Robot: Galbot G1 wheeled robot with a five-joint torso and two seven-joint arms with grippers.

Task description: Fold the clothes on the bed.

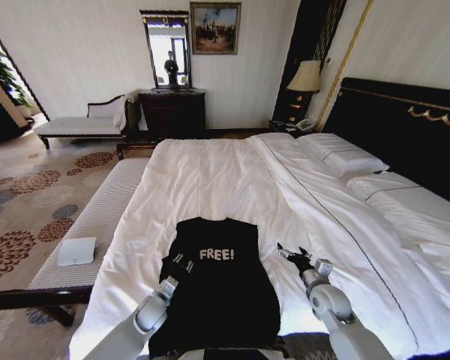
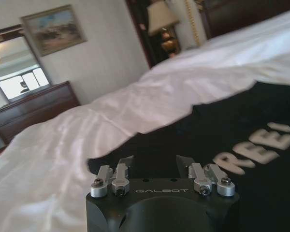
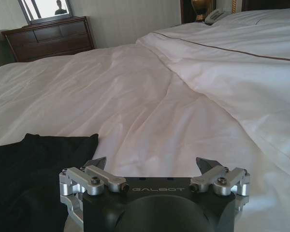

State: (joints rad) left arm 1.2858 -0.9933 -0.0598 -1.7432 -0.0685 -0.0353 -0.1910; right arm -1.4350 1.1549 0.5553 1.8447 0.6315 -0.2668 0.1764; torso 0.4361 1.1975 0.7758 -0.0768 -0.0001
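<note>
The left tool, its fingers spread apart, hovers low over the left side of the black top, beside the white "FREE!" lettering. The right tool, fingers also spread wide, hangs over bare white duvet just beside the top's right edge, touching no fabric. The top lies flat on the duvet near the foot edge of the bed, chest upward, close to the bed's near long side. White pillows sit close together at the head end, against the black headboard.
</note>
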